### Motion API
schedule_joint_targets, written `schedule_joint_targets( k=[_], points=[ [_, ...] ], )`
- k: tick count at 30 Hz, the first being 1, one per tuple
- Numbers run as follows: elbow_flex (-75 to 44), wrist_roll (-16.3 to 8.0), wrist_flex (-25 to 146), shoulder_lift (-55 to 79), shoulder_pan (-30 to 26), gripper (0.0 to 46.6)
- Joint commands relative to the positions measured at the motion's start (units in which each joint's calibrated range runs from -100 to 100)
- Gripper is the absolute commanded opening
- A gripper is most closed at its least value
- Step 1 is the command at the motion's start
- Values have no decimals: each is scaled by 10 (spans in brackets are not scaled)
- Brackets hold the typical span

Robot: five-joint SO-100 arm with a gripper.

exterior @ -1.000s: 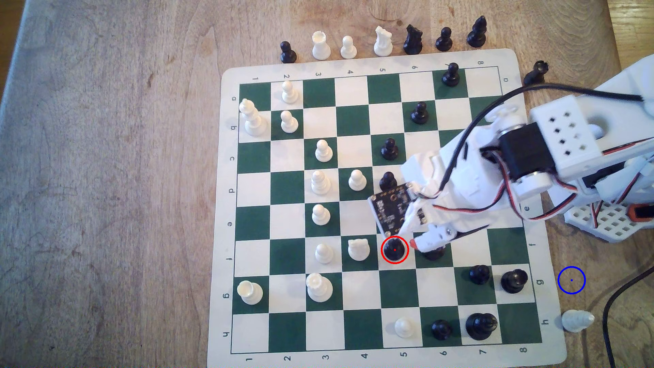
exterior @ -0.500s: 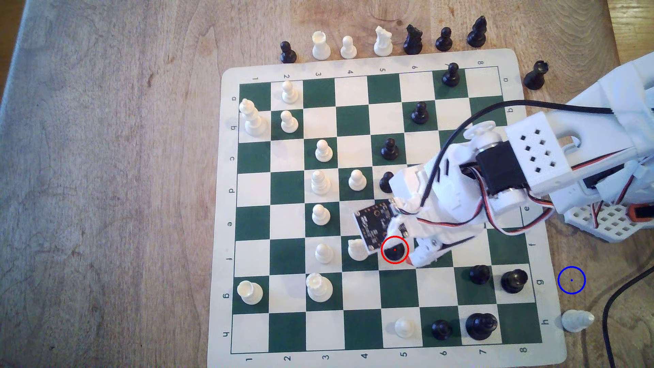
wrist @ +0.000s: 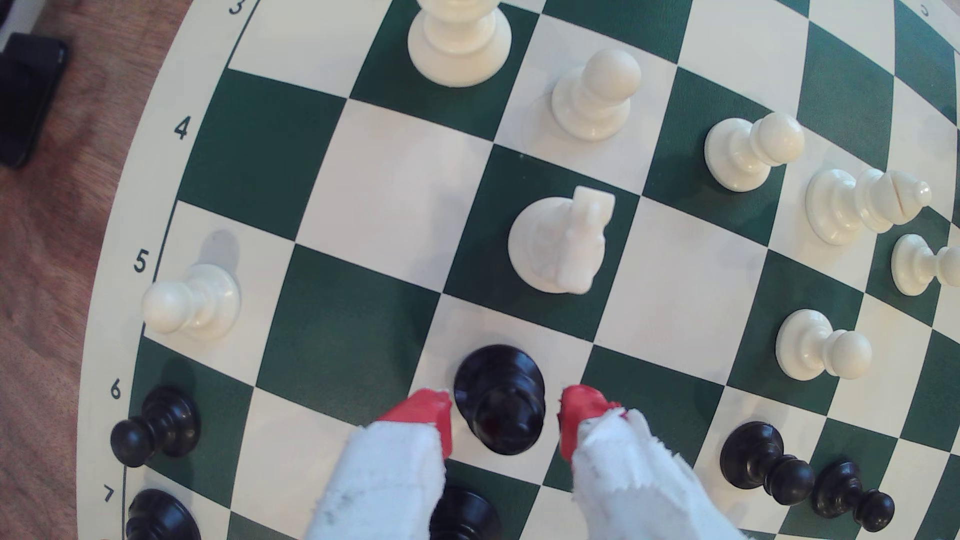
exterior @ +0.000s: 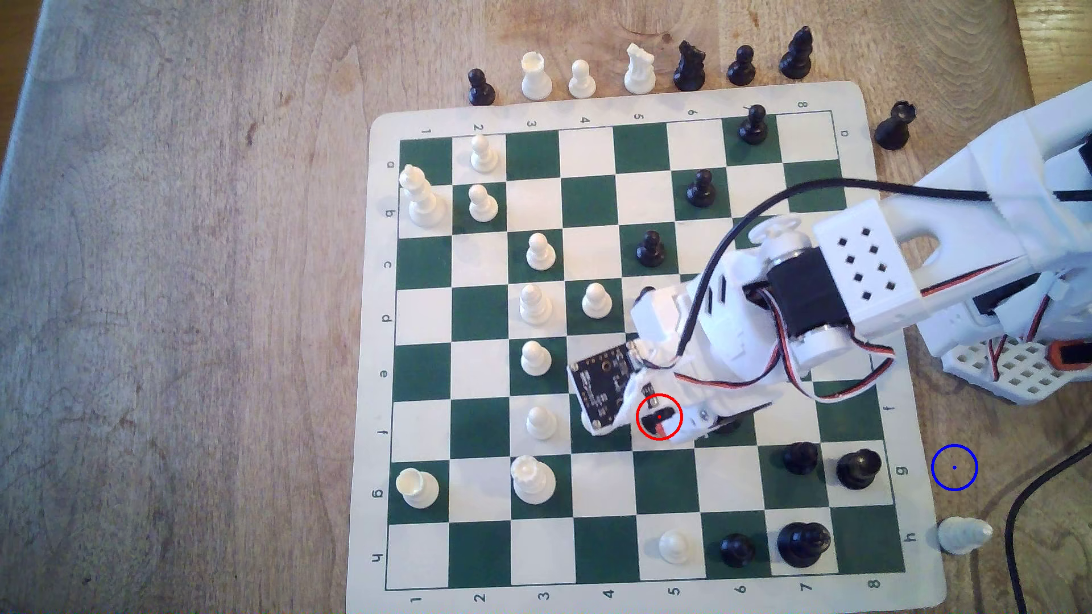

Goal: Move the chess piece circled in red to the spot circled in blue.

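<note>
Your end effector [wrist: 504,415] was spread, red fingertips [wrist: 426,410] flanking black pawn [wrist: 501,400], apparently not touching; blue-circled spot [exterior: 954,467] on bench lay well apart.

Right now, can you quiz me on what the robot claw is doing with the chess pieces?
1. True or false: the claw is shut tight on the black pawn.
2. Which white piece stands on the green square next to the pawn's white square: A) knight, B) queen, C) king?
3. What lies inside the blue circle?

Key:
1. False. The red fingertips sit either side of the pawn with gaps showing.
2. A.
3. Bare wooden table, off the board, at the exterior view's right.
</note>
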Motion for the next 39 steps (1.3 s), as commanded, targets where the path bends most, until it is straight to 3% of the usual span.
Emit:
schedule_joint_targets(
  k=[1,19,28,32,37,39],
  points=[
    [-55,-1,-8,-1,0,113],
    [-71,-1,-10,16,1,98],
    [-71,-1,-8,24,-1,46],
    [-69,-2,-5,22,-2,3],
    [-66,-4,0,12,-4,9],
    [-66,-5,1,11,-4,51]
  ],
)
